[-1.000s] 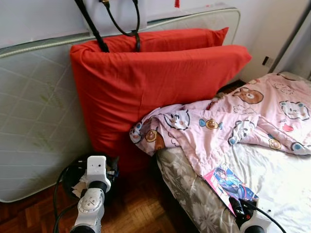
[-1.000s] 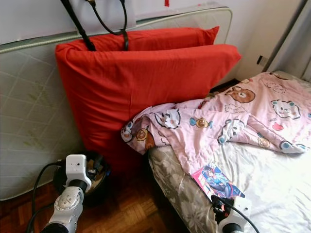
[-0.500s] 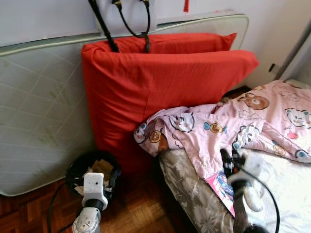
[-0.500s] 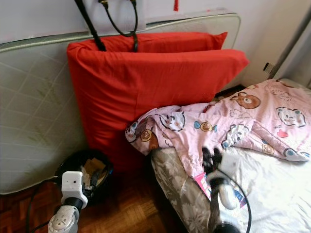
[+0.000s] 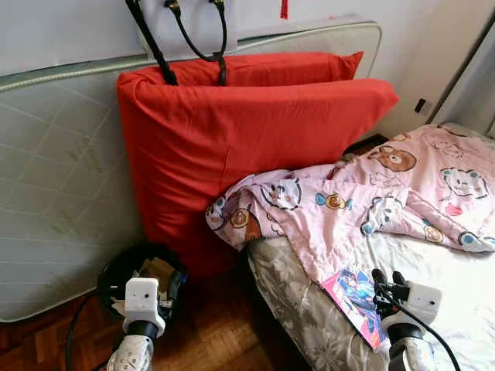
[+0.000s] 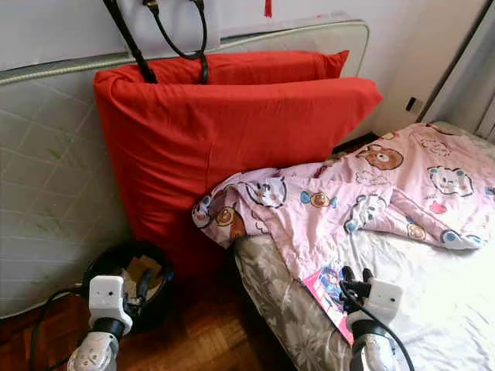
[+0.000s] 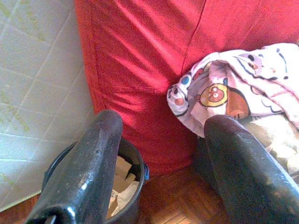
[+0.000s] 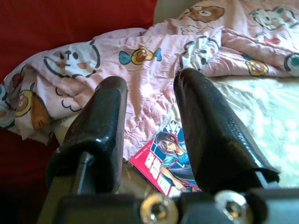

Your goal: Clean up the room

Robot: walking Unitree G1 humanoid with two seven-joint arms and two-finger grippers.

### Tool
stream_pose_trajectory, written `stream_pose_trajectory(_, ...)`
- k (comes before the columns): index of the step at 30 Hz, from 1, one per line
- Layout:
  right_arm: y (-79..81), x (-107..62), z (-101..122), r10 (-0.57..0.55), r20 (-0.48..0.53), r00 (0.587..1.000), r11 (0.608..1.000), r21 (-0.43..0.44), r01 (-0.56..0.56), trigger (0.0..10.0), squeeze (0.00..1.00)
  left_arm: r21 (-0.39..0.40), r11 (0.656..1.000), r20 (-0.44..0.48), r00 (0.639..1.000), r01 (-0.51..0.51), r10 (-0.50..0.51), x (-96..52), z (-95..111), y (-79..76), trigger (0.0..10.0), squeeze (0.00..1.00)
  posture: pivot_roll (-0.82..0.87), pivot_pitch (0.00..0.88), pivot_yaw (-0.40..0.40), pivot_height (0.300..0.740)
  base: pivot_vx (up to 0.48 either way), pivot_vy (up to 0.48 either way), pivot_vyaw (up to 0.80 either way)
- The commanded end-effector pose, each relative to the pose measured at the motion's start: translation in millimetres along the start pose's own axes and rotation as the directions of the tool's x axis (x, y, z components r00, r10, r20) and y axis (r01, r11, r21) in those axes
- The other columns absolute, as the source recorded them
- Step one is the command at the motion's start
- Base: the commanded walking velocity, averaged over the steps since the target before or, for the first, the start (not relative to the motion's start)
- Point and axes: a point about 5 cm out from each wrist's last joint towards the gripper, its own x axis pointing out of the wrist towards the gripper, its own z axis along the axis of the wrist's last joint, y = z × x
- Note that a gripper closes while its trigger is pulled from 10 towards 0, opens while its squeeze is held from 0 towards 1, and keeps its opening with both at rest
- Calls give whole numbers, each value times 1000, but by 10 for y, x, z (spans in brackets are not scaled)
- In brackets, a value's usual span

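Observation:
A colourful comic book [image 5: 350, 297] lies on the pale sheet near the bed's left edge, partly under a rumpled pink cartoon blanket [image 5: 371, 205]. My right gripper [image 5: 388, 278] hovers open just right of the book; in the right wrist view the book [image 8: 164, 163] shows between and below the fingers [image 8: 105, 116]. A black bin [image 5: 117, 272] with crumpled paper stands on the wood floor by the red mattress. My left gripper [image 7: 163, 121] is open and empty above the floor, close to the bin [image 7: 126, 186].
A big red mattress [image 5: 247, 147] leans on a grey quilted mattress [image 5: 54, 201] against the wall, with black bag straps [image 5: 193, 31] hanging over it. The bed's patterned side [image 5: 298, 309] borders a narrow strip of parquet floor [image 5: 216, 332].
The right gripper has risen from its low place near the book's near end to beside the book. The left arm has barely moved. The camera shifted slightly.

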Motion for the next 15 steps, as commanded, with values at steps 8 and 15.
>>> stream_pose_trajectory(8,-104,17,-4,-8,-65,998,999,-40,5,10000,0,-18,1000,-35,999,-3,2,-65,-41,-36,10000,0,-21,0,-89,711,0,0,0)
stream_pose_trajectory(15,-120,-38,-40,-23,-70,997,999,-51,19,10000,0,-17,1000,-58,998,1,-2,-72,-72,-32,10000,0,-38,0,-79,701,0,0,0)
